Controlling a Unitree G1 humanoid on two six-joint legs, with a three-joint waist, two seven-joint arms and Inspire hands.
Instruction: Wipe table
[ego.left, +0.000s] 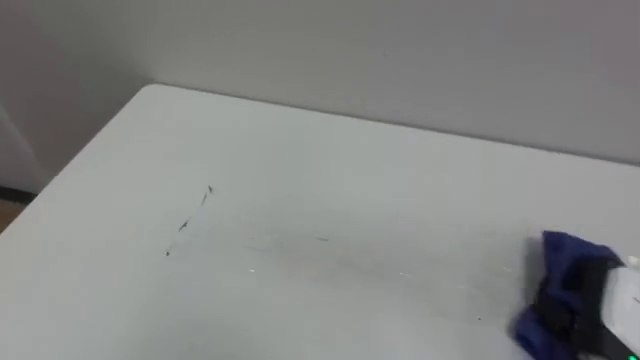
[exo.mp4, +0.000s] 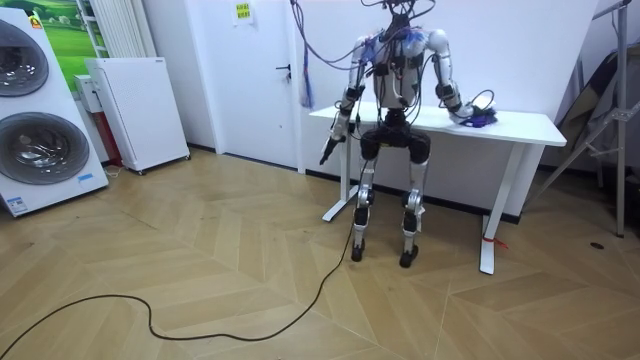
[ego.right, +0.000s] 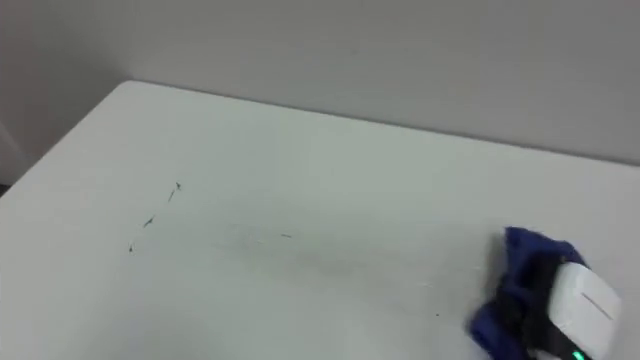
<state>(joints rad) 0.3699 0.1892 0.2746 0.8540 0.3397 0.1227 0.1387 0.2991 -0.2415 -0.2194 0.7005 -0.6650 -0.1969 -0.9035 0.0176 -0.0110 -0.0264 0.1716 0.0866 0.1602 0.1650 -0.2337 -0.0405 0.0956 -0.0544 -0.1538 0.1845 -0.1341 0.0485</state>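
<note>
**One blue cloth (ego.left: 568, 250) under the right hand (ego.left: 612, 300) on a white table (ego.left: 330, 170)**

Left eye view: the table runs back to a plain wall (ego.left: 400, 50). The cloth lies at the lower right of the tabletop, directly beneath and around the right hand, which enters from the right edge. The cloth is deep blue and crumpled into a bunch, with folds rising on the hand's left and far sides. Dark fingers lie among those folds, so it cannot be told whether they clutch the fabric or merely press on it. Faint dark marks (ego.left: 185, 225) lie toward the table's left, well apart from the cloth.

Right eye view: the same arrangement. The white back of the right hand (ego.right: 585, 300) covers the near right part of the cloth (ego.right: 525, 245), and blue folds show to its left and beyond it.

Room view: the robot stands upright at the table's long side, its back to the camera. The right hand (exo.mp4: 462, 113) is at the cloth (exo.mp4: 481, 119) on the tabletop, toward the room view's right. The left hand (exo.mp4: 326, 155) hangs below the table's edge at the room view's left, and its finger posture cannot be told. Two washing machines (exo.mp4: 40, 130) stand at the far left on a wooden floor (exo.mp4: 200, 270).
</note>
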